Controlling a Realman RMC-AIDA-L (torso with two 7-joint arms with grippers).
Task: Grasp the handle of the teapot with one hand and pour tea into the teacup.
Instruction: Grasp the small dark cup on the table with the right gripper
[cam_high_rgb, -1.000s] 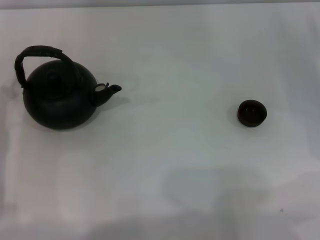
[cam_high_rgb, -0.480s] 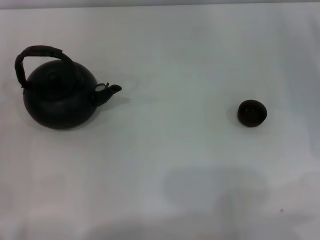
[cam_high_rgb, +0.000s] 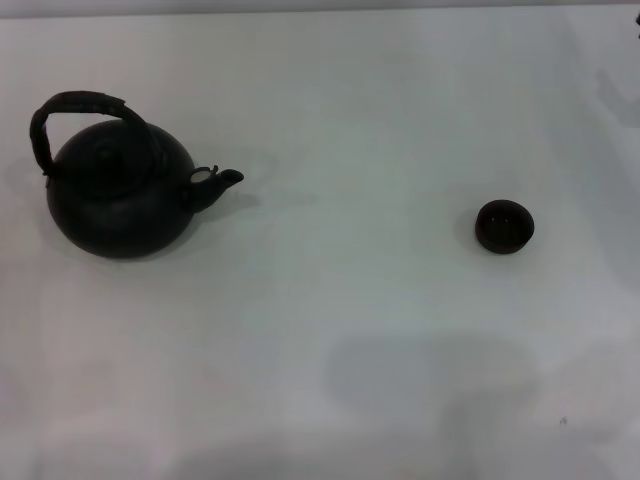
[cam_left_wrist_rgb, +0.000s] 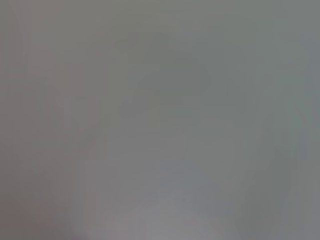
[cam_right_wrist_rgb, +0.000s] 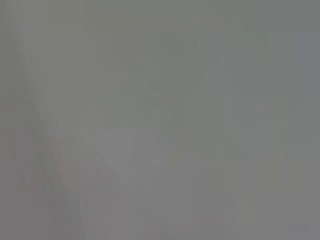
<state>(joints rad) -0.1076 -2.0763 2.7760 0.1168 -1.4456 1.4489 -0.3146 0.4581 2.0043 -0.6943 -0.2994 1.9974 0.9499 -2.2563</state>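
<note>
**Teapot and teacup standing apart on the white table, no gripper in sight**

The teapot (cam_high_rgb: 118, 200) is sitting upright on the left side of the white table (cam_high_rgb: 350, 120), on the side of the robot's left arm. Its short spout (cam_high_rgb: 222, 180) is pointing toward the right, in the direction of the teacup (cam_high_rgb: 504, 226). The handle (cam_high_rgb: 78, 108) is rising in an arch over the lid, and it is leaning a little toward the far left of the pot's body. Nothing is touching the handle.

The teacup is resting on the right side of the table, well apart from the teapot, with bare table surface lying between them. It is standing upright with its opening facing up.

The head view is showing neither the left gripper nor the right gripper, so I cannot tell how far their fingers are open, but they are not holding anything. With both out of view I cannot say how the teapot or the teacup lies relative to either gripper. Both wrist views are showing only a plain grey surface, with nothing recognisable in it.
</note>
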